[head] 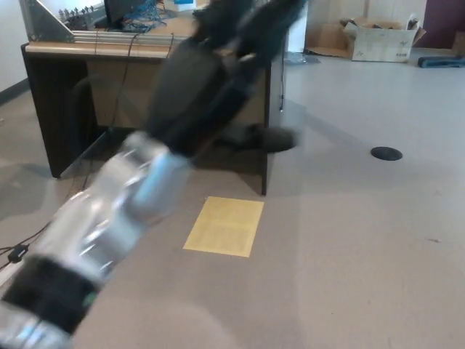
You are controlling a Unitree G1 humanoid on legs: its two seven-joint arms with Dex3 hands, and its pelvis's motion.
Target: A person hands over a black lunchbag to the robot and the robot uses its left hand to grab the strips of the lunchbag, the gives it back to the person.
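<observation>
Only my left arm shows, as a motion-blurred silver forearm coming up from the lower left. Its black left hand (207, 83) is raised in front of the desk. The fingers (272, 14) point up and apart from the thumb (265, 138), and nothing is held between them. No black lunchbag, strap or person appears in the head view. My right hand is out of the picture.
A dark wooden desk (65, 51) with cables and equipment on top stands behind the hand. A yellow sheet (225, 225) lies on the grey floor. A round black floor cover (386, 153) sits to the right, a cardboard box (378, 36) at the far back, and cables (18, 251) at the left edge.
</observation>
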